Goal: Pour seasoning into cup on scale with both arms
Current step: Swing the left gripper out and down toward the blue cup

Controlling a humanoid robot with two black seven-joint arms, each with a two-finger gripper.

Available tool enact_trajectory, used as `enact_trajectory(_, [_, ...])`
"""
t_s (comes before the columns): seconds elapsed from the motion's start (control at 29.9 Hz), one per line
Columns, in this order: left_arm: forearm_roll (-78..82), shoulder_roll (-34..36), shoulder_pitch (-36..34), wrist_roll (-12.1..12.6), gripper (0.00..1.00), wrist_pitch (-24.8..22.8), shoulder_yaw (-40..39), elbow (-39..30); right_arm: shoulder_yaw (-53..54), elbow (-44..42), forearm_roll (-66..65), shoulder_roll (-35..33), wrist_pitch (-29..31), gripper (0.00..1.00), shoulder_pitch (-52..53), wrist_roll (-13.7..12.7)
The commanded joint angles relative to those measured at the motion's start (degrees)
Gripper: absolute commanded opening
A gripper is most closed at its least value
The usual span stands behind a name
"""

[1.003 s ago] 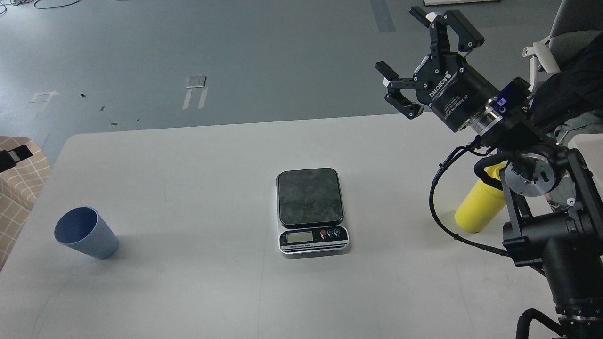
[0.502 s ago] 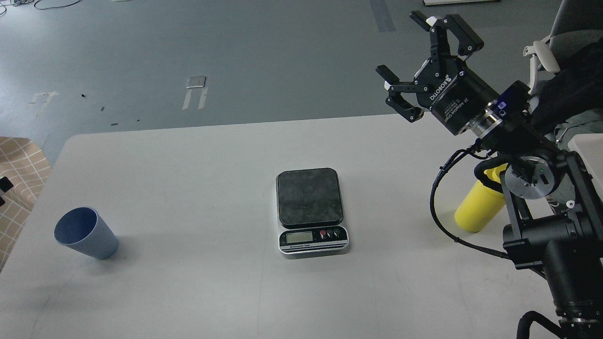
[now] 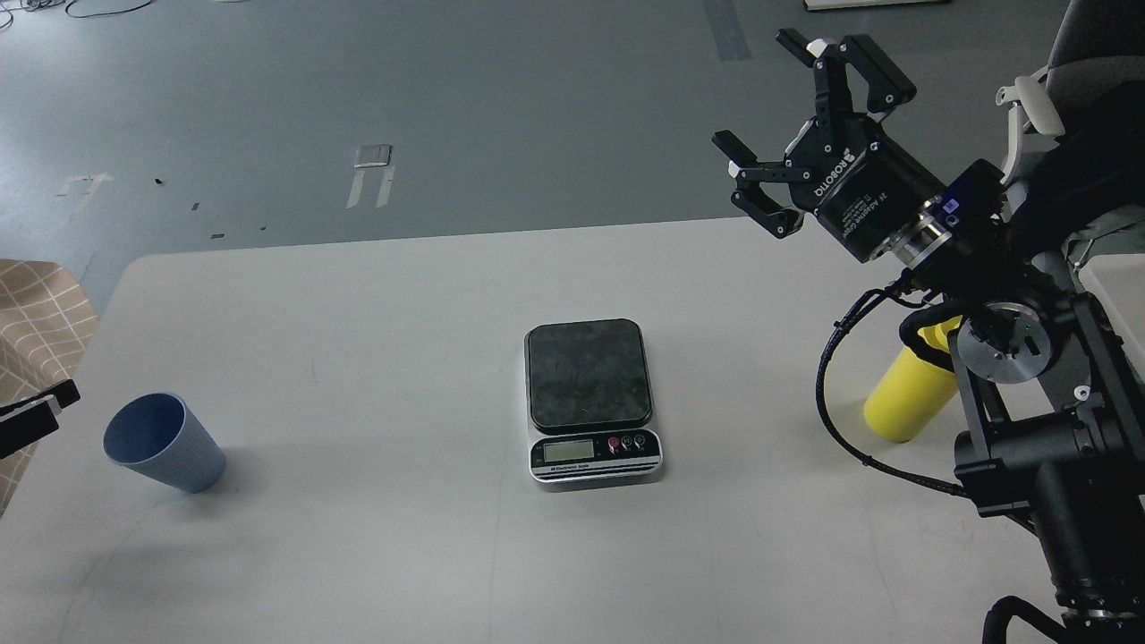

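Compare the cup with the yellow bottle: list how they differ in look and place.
The cup is dusty blue with a ribbed side; the bottle is bright yellow and smooth. The cup stands far left of the scale, the bottle far right. The cup is in full view with its open mouth showing; the bottle's top is hidden behind the right arm. Both stand on the table, untouched, and neither is on the scale.

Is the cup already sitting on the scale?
No, the cup stands on the table far to the left of the scale, whose dark platform is bare.
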Motion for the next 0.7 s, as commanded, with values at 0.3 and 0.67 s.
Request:
enact_trajectory(0.3, [-0.8, -1.3, -7.3, 0.0, 0.98, 4.4, -1.2, 0.5, 0.0, -0.1, 0.1, 0.0, 0.0, 1.00, -0.6, 0.0])
enact_trajectory(0.67, [-23.4, -3.1, -15.3, 0.0, 0.98, -4.8, -4.2, 2.2, -0.3, -0.3, 0.1, 0.0, 0.0, 1.00, -0.6, 0.0])
